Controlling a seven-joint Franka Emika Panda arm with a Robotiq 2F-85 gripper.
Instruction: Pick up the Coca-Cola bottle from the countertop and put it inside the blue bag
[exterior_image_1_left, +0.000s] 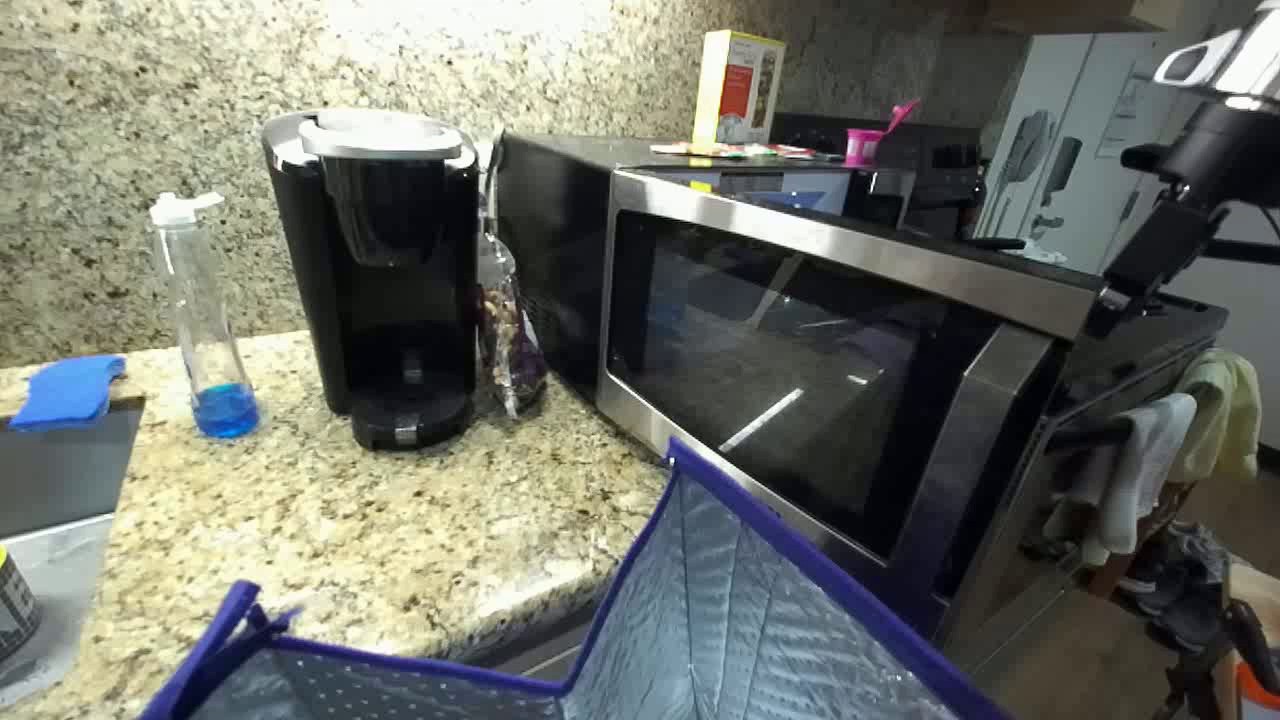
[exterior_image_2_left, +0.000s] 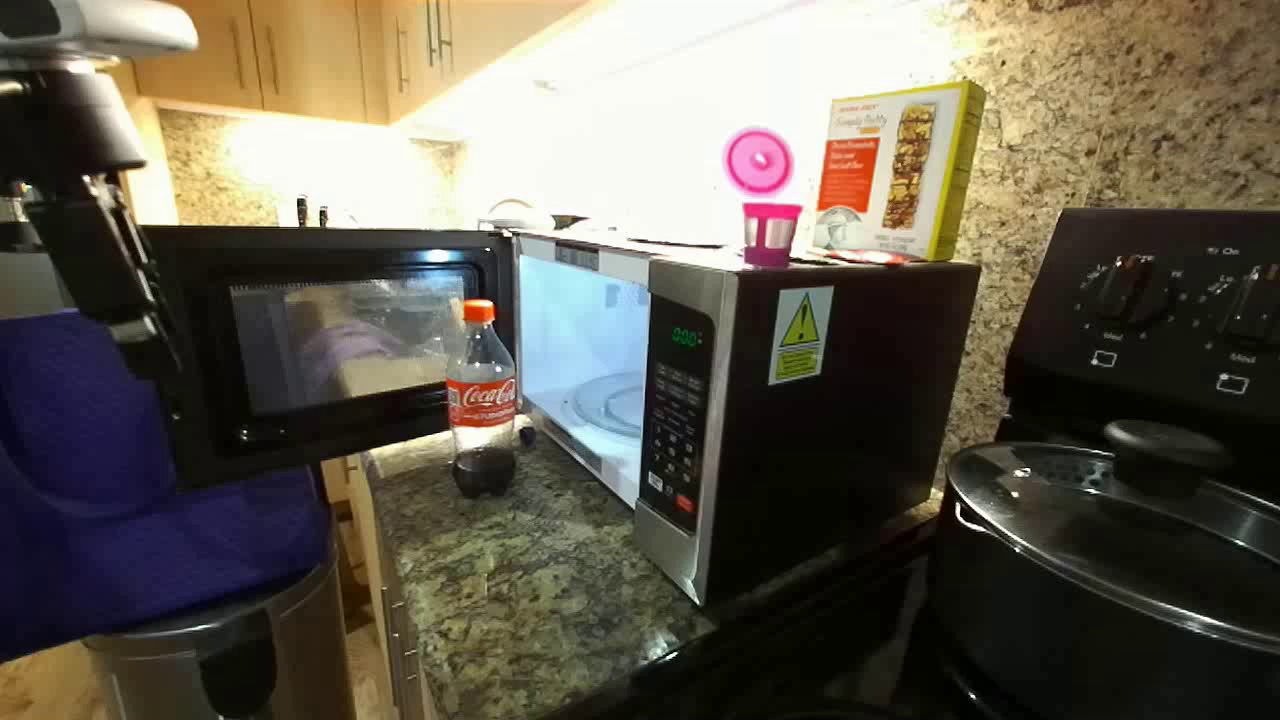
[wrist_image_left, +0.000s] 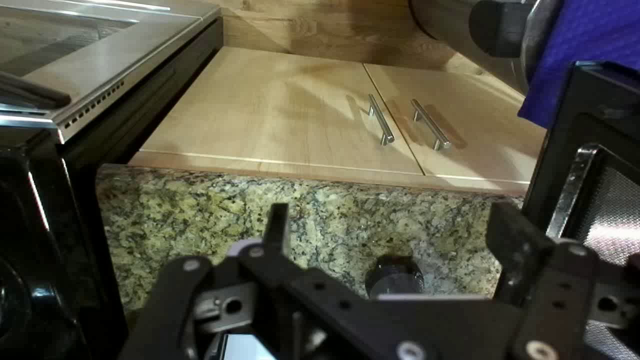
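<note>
Left to right in an exterior view, the blue bag (exterior_image_2_left: 170, 530) sits mostly below the gripper (wrist_image_left: 390, 215), whose jaws are wide apart and empty, and the Coca-Cola bottle (exterior_image_2_left: 483, 400) stands right of the gripper on the countertop (exterior_image_2_left: 500, 590).

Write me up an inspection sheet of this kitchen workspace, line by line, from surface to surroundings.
Surface: speckled green-brown stone countertop, glossy.
Job's things: clear plastic Coca-Cola bottle with orange-red cap and red label, upright on the countertop, some dark liquid inside; blue-purple quilted fabric bag, silvery inside, mouth open, bottom out of view.
Clutter: small pink plastic cup with raised lid and white-and-yellow cardboard snack box, both atop the black-and-steel microwave.
Gripper: black two-finger gripper open, nothing held.
Cables: none clearly identifiable.
Surroundings: microwave open and lit inside; black glass-lidded pot on the black stove; brushed-steel bin showing below the bag in an exterior view.
</note>
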